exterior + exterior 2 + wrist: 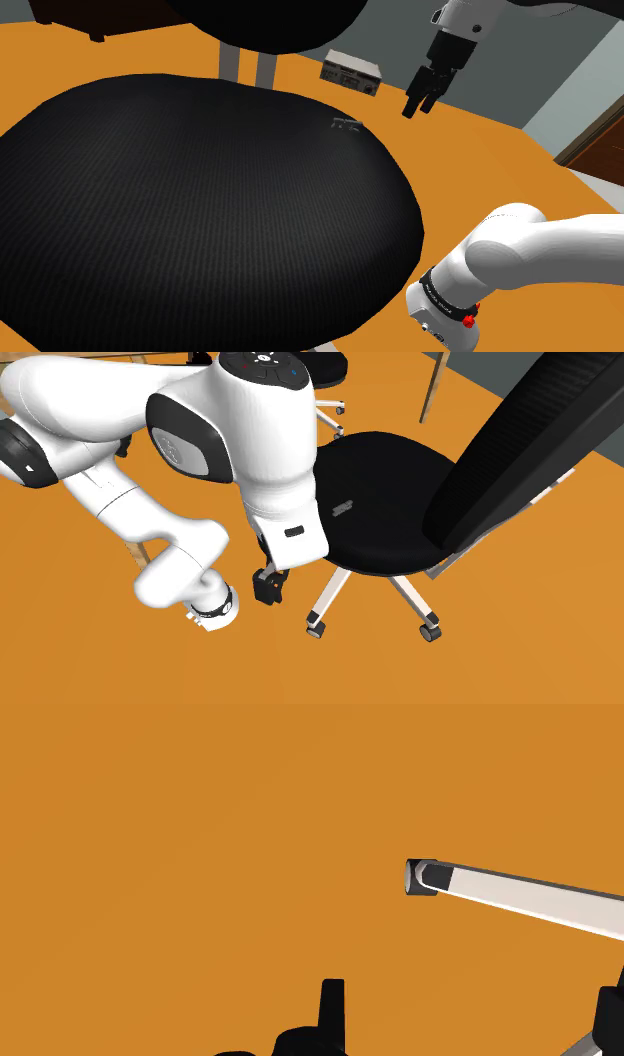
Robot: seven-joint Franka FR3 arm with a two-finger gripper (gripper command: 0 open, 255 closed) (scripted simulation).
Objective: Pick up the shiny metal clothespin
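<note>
A small grey metal clothespin [346, 124] lies on the black seat [190, 210] of an office chair, near the seat's far right edge in the shoulder view. In the second exterior view the clothespin [343, 508] rests near the seat's left edge. My black gripper [420, 103] hangs open beyond that edge, over the orange floor, to the right of the clothespin and apart from it. In the second exterior view the gripper [268, 588] is beside the seat's near left edge. The wrist view has its fingers [333, 1004] apart, with nothing between them.
The chair's tall black backrest [530, 432] rises at the seat's far side. White chair legs with casters [430, 632] spread below; one leg [530, 896] passes under the gripper. A grey box [352, 72] sits on the orange floor behind the chair. My arm's base [520, 250] is at lower right.
</note>
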